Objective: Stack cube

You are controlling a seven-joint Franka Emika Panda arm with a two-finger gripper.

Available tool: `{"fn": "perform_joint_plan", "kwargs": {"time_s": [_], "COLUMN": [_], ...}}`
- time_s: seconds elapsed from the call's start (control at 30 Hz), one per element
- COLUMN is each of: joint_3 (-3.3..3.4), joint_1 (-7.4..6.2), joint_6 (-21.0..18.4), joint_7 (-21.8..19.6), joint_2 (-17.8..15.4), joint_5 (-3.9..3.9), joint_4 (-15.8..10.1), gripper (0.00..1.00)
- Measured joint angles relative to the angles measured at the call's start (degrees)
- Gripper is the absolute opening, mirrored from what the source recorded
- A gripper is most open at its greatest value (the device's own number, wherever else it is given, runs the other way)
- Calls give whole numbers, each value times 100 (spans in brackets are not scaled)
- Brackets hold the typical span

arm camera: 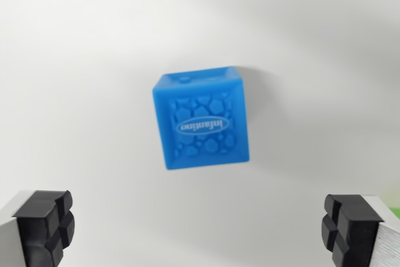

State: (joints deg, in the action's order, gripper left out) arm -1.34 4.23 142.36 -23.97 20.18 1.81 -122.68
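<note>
Cube (201,121), blue, sits ahead of your fingers (45,224), centred between them, untouched. Gripper (200,229) spread wide, empty, likely lined up for grasp.

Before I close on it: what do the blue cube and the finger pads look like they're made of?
Blue cube: probably soft plastic or rubber, matte, going by the rounded edges, the moulded pebble relief and the raised logo; the blur leaves it open. Finger pads: black, dull, blocky with grooves, so likely rubber, mounted on grey metal-looking fingers. The gripper is open, apart from the cube.
</note>
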Motion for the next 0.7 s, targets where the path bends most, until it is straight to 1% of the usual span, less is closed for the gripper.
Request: {"fn": "perform_joint_plan", "kwargs": {"time_s": [0.27, 0.53, 0.7], "joint_3": [-50, -51, -49], "joint_1": [98, 104, 101], "joint_6": [441, 783, 1025], "joint_7": [477, 513, 513], "joint_2": [375, 742, 1049], "joint_5": [-2, -2, 0], "joint_4": [-52, -30, 31], "gripper": [100, 100, 100]}}
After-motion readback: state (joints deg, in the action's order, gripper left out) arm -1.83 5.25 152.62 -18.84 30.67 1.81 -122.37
